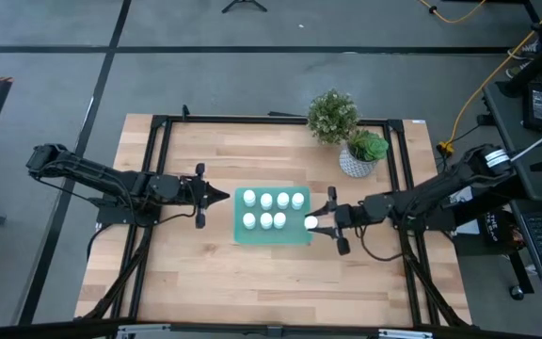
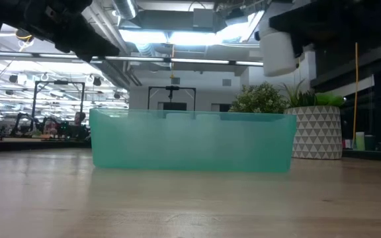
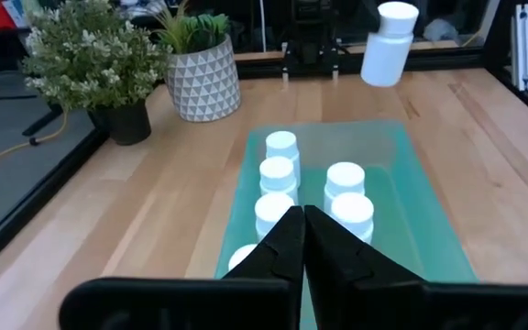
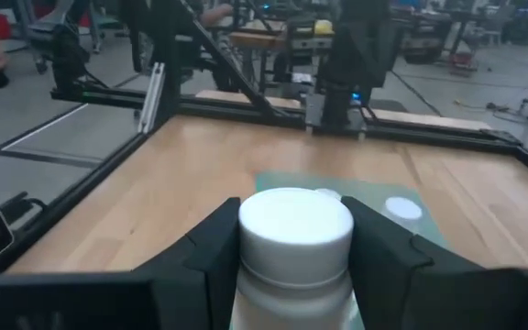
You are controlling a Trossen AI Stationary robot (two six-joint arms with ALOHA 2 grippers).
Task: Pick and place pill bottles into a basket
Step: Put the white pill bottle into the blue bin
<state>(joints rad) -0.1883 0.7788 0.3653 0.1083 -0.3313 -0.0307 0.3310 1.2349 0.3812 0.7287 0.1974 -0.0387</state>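
Pill bottle (image 4: 295, 240) in right gripper (image 4: 295, 252)

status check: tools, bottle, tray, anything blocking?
Right tool shut on the last pill bottle, held above the basket's right end. Left tool shut, empty, at the left edge. Seven bottles inside, last slot free. Nothing blocking.
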